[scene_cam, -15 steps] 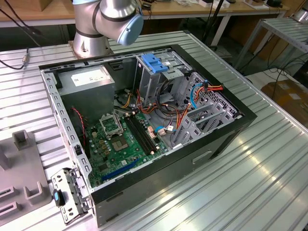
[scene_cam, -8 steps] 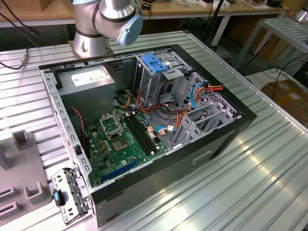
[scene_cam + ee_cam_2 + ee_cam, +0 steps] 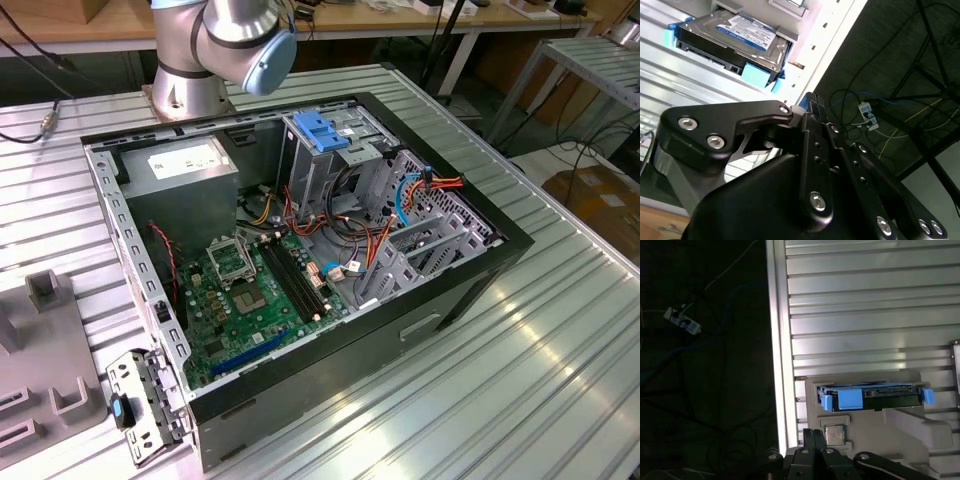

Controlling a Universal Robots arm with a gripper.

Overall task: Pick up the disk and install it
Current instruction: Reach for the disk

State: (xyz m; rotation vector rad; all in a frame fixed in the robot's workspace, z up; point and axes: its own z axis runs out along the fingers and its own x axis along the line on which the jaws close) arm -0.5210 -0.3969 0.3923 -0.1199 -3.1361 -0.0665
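**Desk:** Start at the exterior view's left. What sits on the counter [image 3: 560, 390]?

**Photographer:** A grey fixture [image 3: 50, 345] lies at the counter's edge on that side. The open computer case [image 3: 340, 378] is mid-counter with its side panel off and its green motherboard [image 3: 250, 290] bare. Further right inside the case is a metal drive cage [image 3: 310, 175] topped by a blue latch [image 3: 320, 130]. The arm [image 3: 235, 40] rises at the counter's far edge, behind the case.

**Desk:** Where is the disk?

**Photographer:** It has not yet been lifted. In the first wrist view the disk [image 3: 875, 397] rests in a pale holder [image 3: 910, 427] just beside the counter's edge, with blue rails framing it. A small square chip [image 3: 835, 434] sits in a pocket of the same holder, near the disk. The second wrist view shows the disk's white-and-blue label.

**Desk:** And the tool?

**Photographer:** The tool [image 3: 813, 434] hangs apart from the disk, its fingers drawn together on nothing.

**Desk:** Which step is this, then?

**Photographer:** By my reading it is the pick-up, at the approach. Nothing of the install shows done. A grasp would call for spreading the fingers wider than the disk and squaring them across its sides. The descent would also need to stay clear of the holder's walls and the chip.
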